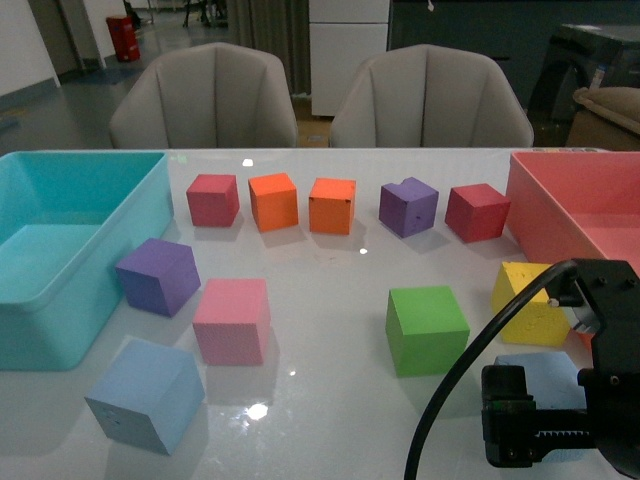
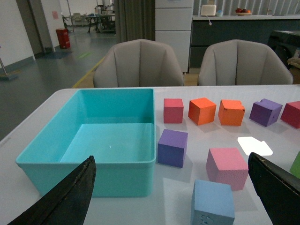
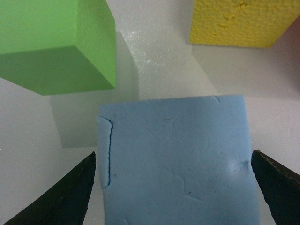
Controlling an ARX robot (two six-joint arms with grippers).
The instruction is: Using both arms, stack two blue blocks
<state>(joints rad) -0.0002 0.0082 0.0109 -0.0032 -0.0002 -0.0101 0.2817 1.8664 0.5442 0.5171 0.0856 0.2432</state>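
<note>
One blue block (image 1: 145,395) sits at the table's front left, just in front of the pink cube. In the left wrist view this blue block (image 2: 212,204) lies a little ahead between the spread fingers of my left gripper (image 2: 173,199), which is open and apart from it. The left arm is out of the front view. The other blue block (image 1: 545,375) lies at the front right, partly hidden by my right gripper (image 1: 540,410). Seen from the right wrist, that blue block (image 3: 178,159) fills the gap of the open right gripper (image 3: 173,197), with both fingers standing just off its sides.
A turquoise bin (image 1: 60,300) stands at the left and a pink tray (image 1: 580,215) at the right. Green (image 1: 427,328) and yellow (image 1: 530,300) cubes sit close behind the right blue block. Pink (image 1: 232,320) and purple (image 1: 158,275) cubes sit near the left one. Several cubes line the back.
</note>
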